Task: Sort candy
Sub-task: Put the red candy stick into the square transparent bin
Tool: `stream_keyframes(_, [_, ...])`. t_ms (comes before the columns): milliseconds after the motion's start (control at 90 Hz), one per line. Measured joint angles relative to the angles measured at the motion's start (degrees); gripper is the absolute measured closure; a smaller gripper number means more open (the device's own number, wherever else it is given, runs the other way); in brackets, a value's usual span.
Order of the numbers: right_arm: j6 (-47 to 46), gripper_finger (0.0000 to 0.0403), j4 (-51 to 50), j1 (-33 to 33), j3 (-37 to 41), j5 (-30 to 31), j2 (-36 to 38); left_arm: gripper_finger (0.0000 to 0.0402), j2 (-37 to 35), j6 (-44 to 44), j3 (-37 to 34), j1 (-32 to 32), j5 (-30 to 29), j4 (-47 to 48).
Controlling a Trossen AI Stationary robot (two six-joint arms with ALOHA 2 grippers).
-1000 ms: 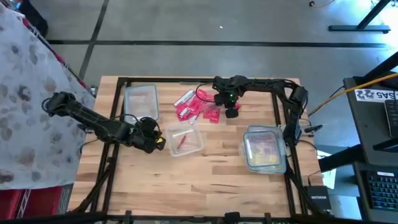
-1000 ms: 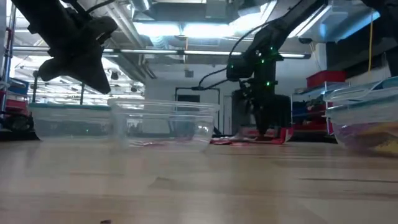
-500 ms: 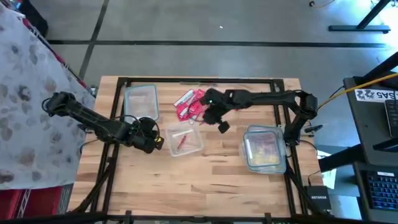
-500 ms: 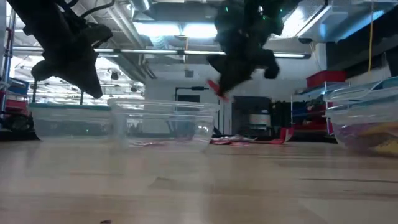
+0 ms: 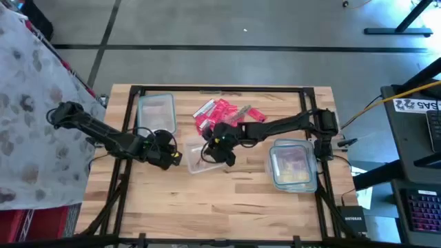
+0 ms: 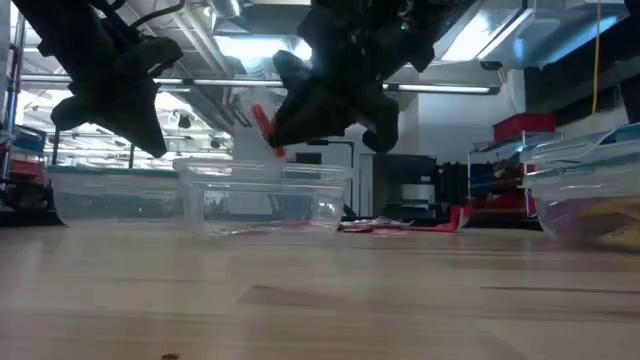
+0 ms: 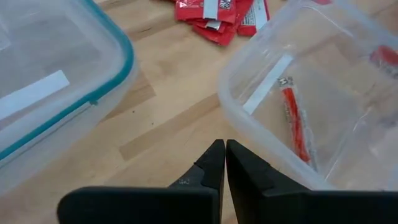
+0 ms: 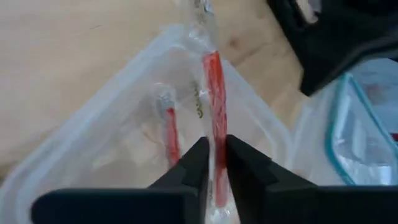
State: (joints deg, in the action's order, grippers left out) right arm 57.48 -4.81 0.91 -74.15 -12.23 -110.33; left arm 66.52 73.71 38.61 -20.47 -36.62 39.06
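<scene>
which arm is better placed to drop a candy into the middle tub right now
Right. The right gripper is shut on a red candy above the middle tub; the left gripper is shut, empty, beside it.

The right arm stretches across from the frame's right edge to centre, its right gripper [image 5: 222, 146] pinched tight — raised off the table. The left gripper [image 5: 172, 157] hangs centre-left, fingers pressed together — holding nothing.

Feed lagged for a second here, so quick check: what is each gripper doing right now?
Left gripper: shut, holding nothing, beside the middle tub.
Right gripper: shut on a red candy stick, above the middle tub.
</scene>
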Motion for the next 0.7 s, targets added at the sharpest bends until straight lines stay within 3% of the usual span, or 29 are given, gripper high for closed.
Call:
stream_keyframes(156, [-2.69,0.0287,2.24,0.42,0.00,2.49,-0.19,0.0402,0.00,-0.59,0.00,0.00,-0.01,-1.41])
stream_keyframes(311, [-1.69,0.0241,1.08,0.63,0.00,12.21,1.46,0.0402,0.00,-0.39,0.00,-0.02,0.00,-1.28])
stream_keyframes(389, [0.88,0.0233,-1.82,1.28,0.00,16.98,3.81,0.0402,0.00,-0.33,0.00,-0.02,0.00,-1.35])
stream_keyframes(489, [2.30,0.0231,-8.02,4.19,-0.02,16.57,7.33,0.0402,0.00,-0.24,0.00,-0.02,0.00,-1.40])
stream_keyframes(700, [-0.23,0.0230,-21.55,17.91,-0.04,17.22,11.53,0.0402,0.00,-0.24,0.00,-0.15,-0.02,-1.50])
